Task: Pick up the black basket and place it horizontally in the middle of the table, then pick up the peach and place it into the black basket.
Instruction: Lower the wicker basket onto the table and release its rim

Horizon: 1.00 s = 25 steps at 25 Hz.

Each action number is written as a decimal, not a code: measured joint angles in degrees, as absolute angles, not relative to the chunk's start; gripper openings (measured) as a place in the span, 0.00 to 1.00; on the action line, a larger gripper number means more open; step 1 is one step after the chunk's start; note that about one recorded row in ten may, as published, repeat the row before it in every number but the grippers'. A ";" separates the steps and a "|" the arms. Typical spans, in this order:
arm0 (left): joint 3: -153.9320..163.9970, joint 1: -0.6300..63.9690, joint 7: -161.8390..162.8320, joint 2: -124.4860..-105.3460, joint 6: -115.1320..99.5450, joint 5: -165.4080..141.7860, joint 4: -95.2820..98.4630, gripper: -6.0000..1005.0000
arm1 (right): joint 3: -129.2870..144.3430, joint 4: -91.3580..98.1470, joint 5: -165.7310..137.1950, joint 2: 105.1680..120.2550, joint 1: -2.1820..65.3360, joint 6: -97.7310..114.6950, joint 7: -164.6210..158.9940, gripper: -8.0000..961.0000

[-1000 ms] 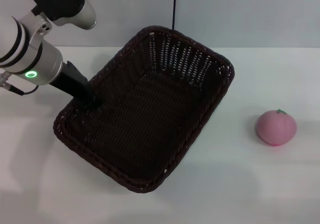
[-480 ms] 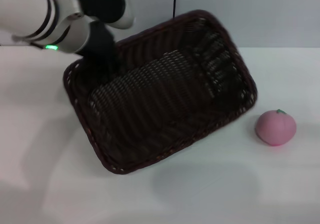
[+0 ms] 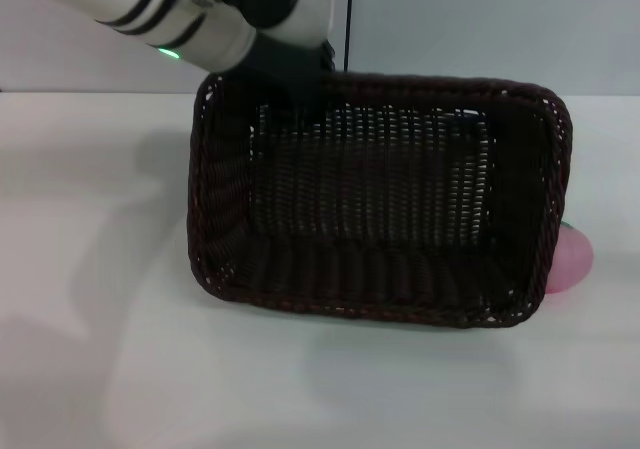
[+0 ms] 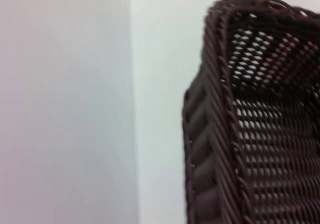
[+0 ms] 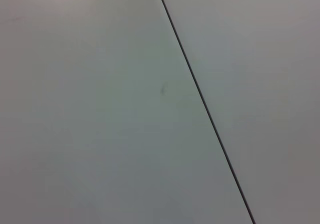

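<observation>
One black basket [image 3: 380, 209], rim in left gripper [image 3: 290, 77], jaws' state untold: we should lower level, clear of peach [image 3: 574, 259] at 3 o'clock.

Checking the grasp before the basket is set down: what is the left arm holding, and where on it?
The left gripper holds the black basket by its far rim, near the left corner.

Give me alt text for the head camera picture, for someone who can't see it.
A large black basket fills the middle of a white table, its long side running left to right, tilted toward the camera so its woven inside shows. The robot's left arm reaches down to the basket's far left rim, its pincer hidden against the weave. A pink peach peeks out behind the basket's right end.
</observation>
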<state>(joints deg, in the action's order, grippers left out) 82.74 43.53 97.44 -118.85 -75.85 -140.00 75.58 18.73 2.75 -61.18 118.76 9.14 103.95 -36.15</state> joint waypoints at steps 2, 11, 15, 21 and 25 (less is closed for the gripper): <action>83.36 44.04 96.64 -118.86 -75.93 -140.21 74.58 0.19 | 18.72 2.75 -61.18 118.75 9.08 103.92 -36.18 0.81; 85.93 44.44 98.16 -119.08 -77.46 -143.39 72.92 0.18 | 18.72 2.72 -61.18 118.73 9.00 103.92 -36.81 0.81; 86.57 44.24 100.01 -119.09 -78.80 -145.63 73.13 0.18 | 18.72 2.72 -61.19 118.74 9.20 103.57 -36.83 0.81; 88.71 43.83 100.36 -119.08 -78.81 -147.43 73.45 0.18 | 18.72 2.72 -61.94 118.74 9.40 103.18 -36.83 0.81; 89.95 43.35 99.35 -119.04 -78.47 -147.48 73.78 0.18 | 18.72 2.72 -62.42 118.75 9.46 102.43 -36.83 0.81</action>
